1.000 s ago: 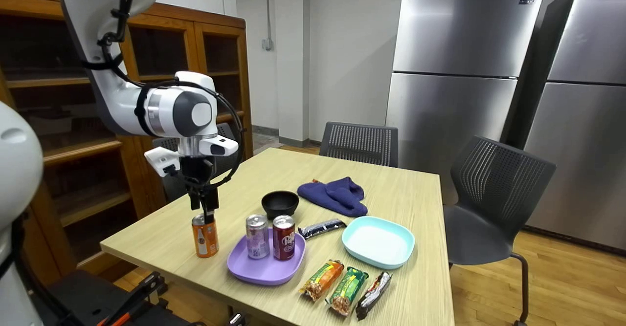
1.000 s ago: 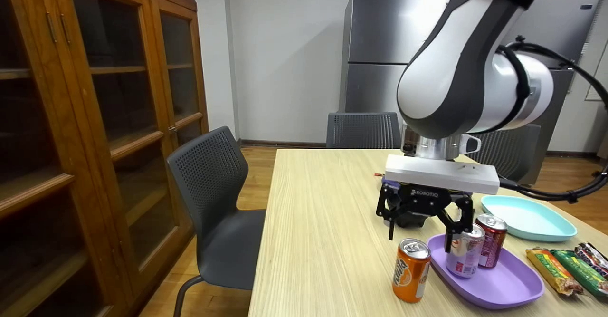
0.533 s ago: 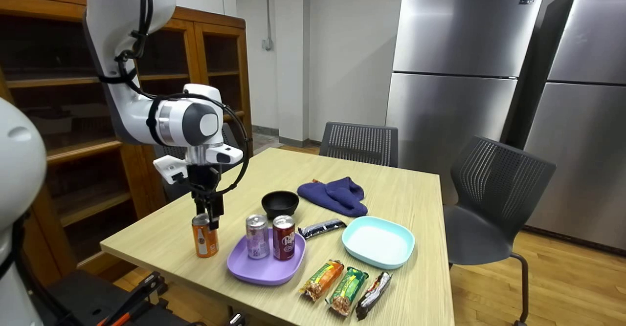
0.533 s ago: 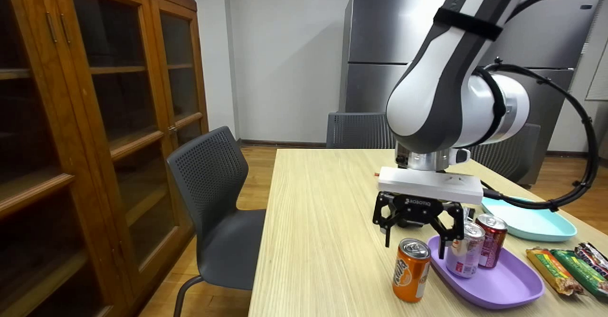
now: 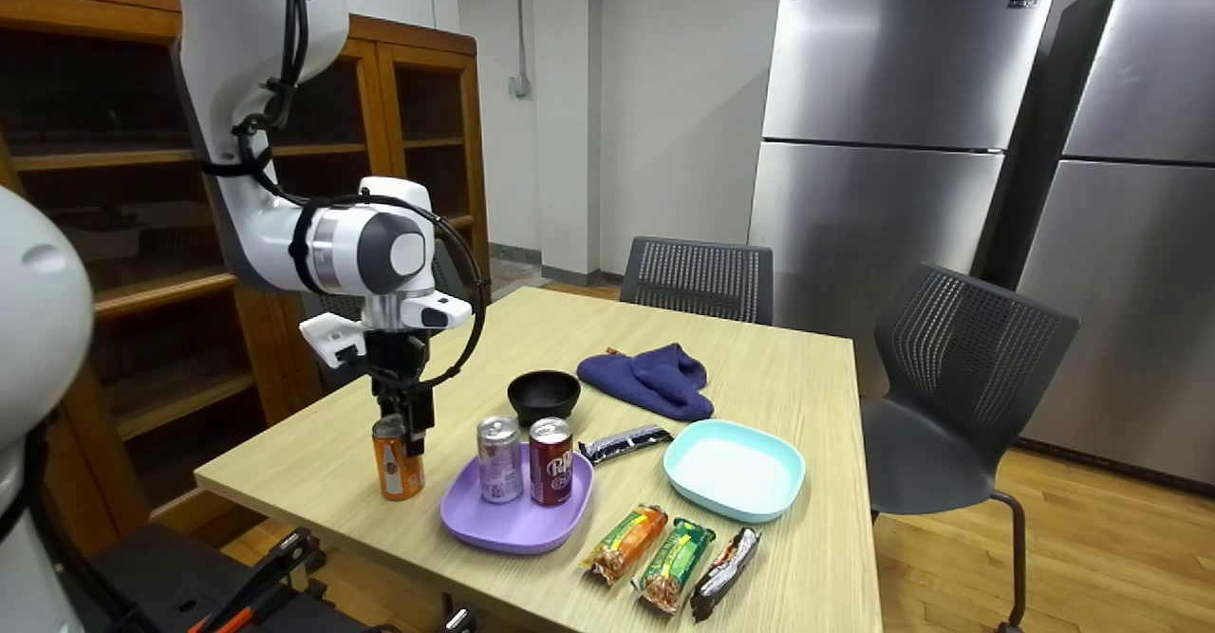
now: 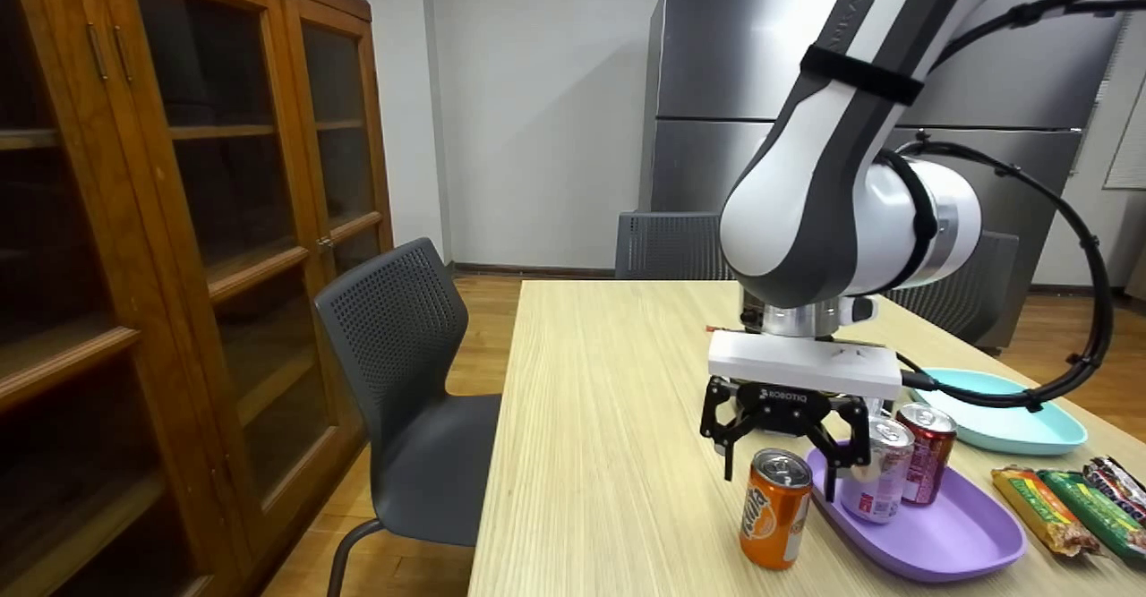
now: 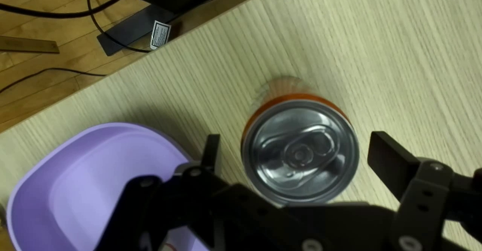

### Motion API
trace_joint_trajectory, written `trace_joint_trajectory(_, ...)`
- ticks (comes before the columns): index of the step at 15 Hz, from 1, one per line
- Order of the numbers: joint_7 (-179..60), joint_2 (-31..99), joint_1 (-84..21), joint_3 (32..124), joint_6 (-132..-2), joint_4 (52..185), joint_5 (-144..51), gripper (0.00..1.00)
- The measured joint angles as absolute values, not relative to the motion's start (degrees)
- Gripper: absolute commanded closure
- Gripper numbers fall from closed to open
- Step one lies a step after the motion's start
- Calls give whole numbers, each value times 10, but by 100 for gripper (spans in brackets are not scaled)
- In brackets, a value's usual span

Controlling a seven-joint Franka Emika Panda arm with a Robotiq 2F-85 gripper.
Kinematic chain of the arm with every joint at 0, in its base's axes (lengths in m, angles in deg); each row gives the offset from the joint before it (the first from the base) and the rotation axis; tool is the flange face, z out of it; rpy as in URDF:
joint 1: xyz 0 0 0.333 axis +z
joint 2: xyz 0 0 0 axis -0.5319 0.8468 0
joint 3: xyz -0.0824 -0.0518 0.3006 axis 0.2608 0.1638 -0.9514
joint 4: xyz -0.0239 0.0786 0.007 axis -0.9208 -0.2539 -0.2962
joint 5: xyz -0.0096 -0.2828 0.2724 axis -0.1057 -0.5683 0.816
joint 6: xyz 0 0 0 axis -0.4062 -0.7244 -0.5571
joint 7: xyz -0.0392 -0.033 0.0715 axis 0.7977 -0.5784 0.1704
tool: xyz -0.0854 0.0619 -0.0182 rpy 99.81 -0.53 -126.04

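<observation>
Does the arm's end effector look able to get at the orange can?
Probably yes: in the wrist view, the orange can shows between the fingertips of the open end effector, nothing visibly blocking.

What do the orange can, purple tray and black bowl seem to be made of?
Orange can: metal, probably aluminium; shiny bare lid with pull tab, glossy printed side.
Purple tray: likely moulded plastic, satin; even colour, smoothly rounded corners.
Black bowl: plain dark, low sheen; plastic or ceramic, I can't tell.
</observation>
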State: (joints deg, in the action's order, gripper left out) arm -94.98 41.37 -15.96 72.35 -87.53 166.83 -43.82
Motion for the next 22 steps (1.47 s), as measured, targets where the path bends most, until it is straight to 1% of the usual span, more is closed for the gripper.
trace_joint_trajectory(2,-950,415,-159,724,-875,1668,-438,0)
trace_joint_trajectory(3,-950,415,-158,724,-875,1668,-438,25)
trace_joint_trajectory(4,-950,415,-158,724,-875,1668,-438,26)
trace_joint_trajectory(6,-950,415,-157,724,-875,1669,-438,42)
trace_joint_trajectory(7,-950,415,-157,724,-875,1669,-438,51)
trace_joint_trajectory(8,-950,415,-156,724,-875,1669,-438,58)
trace_joint_trajectory(9,-950,415,-156,724,-875,1669,-438,61)
trace_joint_trajectory(16,-946,405,-155,725,-875,1679,-438,61)
trace_joint_trajectory(22,-895,355,-165,730,-874,1722,-438,61)
